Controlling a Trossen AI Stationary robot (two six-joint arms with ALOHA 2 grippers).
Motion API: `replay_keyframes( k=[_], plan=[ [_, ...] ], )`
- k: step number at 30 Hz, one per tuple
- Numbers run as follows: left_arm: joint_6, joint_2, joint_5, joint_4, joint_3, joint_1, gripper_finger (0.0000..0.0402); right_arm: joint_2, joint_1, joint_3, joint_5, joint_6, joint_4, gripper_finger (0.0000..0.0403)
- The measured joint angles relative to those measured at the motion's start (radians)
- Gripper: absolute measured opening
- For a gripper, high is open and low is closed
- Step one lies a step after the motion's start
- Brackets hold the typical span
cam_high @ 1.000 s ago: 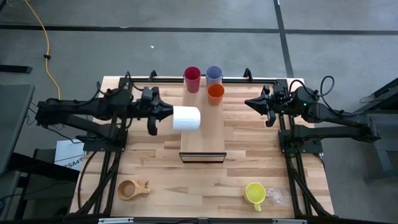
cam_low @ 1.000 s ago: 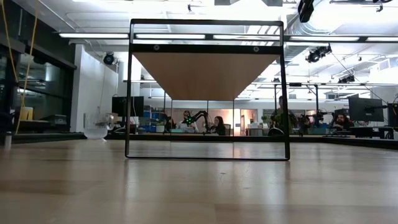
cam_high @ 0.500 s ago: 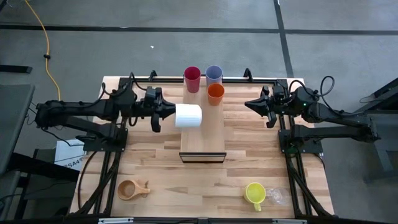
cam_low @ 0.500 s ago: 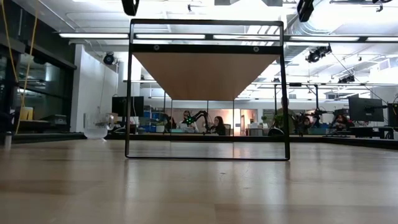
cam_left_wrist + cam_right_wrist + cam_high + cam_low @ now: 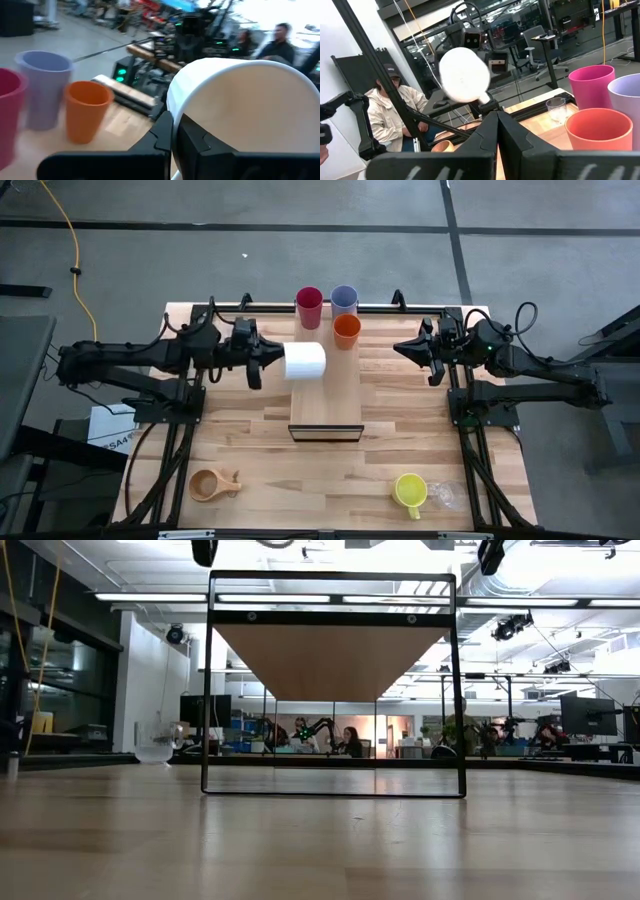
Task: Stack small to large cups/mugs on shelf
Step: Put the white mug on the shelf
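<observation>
Left pincer [image 5: 262, 360] is clamped shut, arm reaching inward; right pincer [image 5: 402, 347] closed, arm folded at its side.

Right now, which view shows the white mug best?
The high view: the whole white mug lies sideways in the left gripper over the shelf. Left wrist crops it, right wrist shows only its base, low view misses it.

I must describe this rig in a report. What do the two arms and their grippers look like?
Both arms are dark, almost black, built of slim jointed segments with black cables looped along them. The left gripper and the right gripper each end in two dark, angular fingers that narrow toward the tips. I see no coloured markings on them.
</observation>
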Motion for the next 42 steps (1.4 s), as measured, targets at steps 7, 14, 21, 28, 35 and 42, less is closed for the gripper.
replay_keyframes(
  k=[7, 14, 21, 28, 35, 42],
  plan=[
    [-0.073, 0.128, -0.028, -0.453, 0.268, 0.128, 0.0000, 0.000, 0.000, 0.000, 0.000, 0.000, 0.000, 0.0000],
    [-0.080, 0.400, 0.069, -0.957, 0.618, 0.266, 0.0000, 0.000, 0.000, 0.000, 0.000, 0.000, -0.004, 0.0000],
    [-0.074, 0.652, 0.086, -1.202, 0.875, 0.296, 0.0000, 0.000, 0.000, 0.000, 0.000, -0.001, -0.013, 0.0000],
    [-0.075, 0.769, 0.057, -1.255, 0.976, 0.294, 0.0000, 0.000, 0.000, 0.000, 0.000, -0.001, -0.025, 0.0000],
    [-0.075, 0.788, -0.010, -1.294, 0.982, 0.295, 0.0000, 0.000, 0.000, 0.000, 0.000, -0.001, -0.032, 0.0000],
    [-0.028, 0.797, 0.000, -1.296, 0.981, 0.294, 0.0000, 0.000, 0.000, 0.000, 0.000, -0.001, -0.033, 0.0000]
  ],
)
